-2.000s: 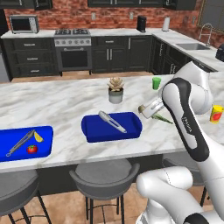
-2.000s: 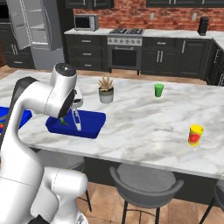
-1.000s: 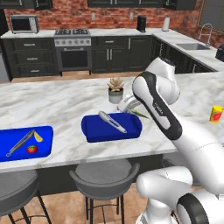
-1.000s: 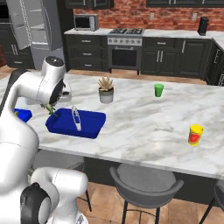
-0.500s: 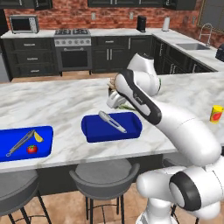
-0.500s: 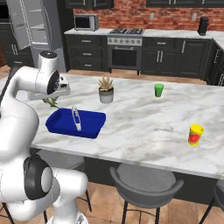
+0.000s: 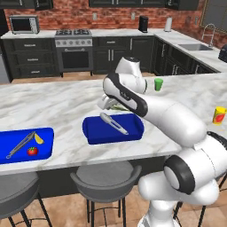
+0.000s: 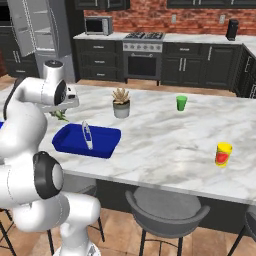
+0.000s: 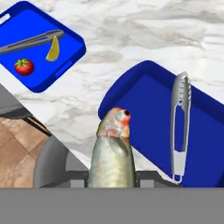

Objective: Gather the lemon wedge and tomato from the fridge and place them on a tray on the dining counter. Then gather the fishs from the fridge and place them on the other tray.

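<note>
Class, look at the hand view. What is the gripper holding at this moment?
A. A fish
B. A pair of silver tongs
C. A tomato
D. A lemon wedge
A: the fish sits clamped between the gripper's fingertips, while the tomato and lemon wedge lie in the far tray and the tongs rest in the near tray.

counter (image 9: 144, 26): marble, glossy | tray (image 9: 148, 109): smooth plastic | tongs (image 9: 180, 127): metal
</note>
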### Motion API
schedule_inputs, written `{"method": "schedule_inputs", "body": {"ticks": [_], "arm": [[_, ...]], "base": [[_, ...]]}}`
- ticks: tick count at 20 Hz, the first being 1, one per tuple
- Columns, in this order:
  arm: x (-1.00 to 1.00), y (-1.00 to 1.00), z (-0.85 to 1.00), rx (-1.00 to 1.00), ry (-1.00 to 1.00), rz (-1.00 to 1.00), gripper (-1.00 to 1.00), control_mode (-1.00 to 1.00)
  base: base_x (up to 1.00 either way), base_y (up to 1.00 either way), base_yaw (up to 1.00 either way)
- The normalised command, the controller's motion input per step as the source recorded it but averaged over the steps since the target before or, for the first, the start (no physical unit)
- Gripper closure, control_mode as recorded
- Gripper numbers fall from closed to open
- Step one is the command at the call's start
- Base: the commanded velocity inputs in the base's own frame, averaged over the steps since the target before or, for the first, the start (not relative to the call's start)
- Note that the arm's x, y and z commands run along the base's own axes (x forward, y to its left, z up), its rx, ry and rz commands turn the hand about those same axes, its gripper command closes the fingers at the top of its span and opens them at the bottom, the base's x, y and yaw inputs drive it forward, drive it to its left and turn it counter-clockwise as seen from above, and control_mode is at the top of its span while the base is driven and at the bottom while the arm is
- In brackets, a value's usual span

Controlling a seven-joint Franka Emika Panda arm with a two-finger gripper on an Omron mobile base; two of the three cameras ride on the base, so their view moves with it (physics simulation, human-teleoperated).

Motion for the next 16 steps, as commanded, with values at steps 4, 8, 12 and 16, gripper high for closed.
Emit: {"method": "schedule_inputs", "body": {"ticks": [4,8,12,16], "arm": [[0.47,0.22,-0.19,-0.01,-0.02,0.00,1.00,-1.00],[0.30,0.04,-0.25,0.00,0.00,0.00,1.00,-1.00],[0.36,0.00,-0.17,0.00,0.00,0.00,1.00,-1.00],[0.10,0.00,-0.27,0.00,0.00,0.00,1.00,-1.00]], "base": [[0.00,0.00,0.00],[0.00,0.00,0.00],[0.00,0.00,0.00],[0.00,0.00,0.00]]}}
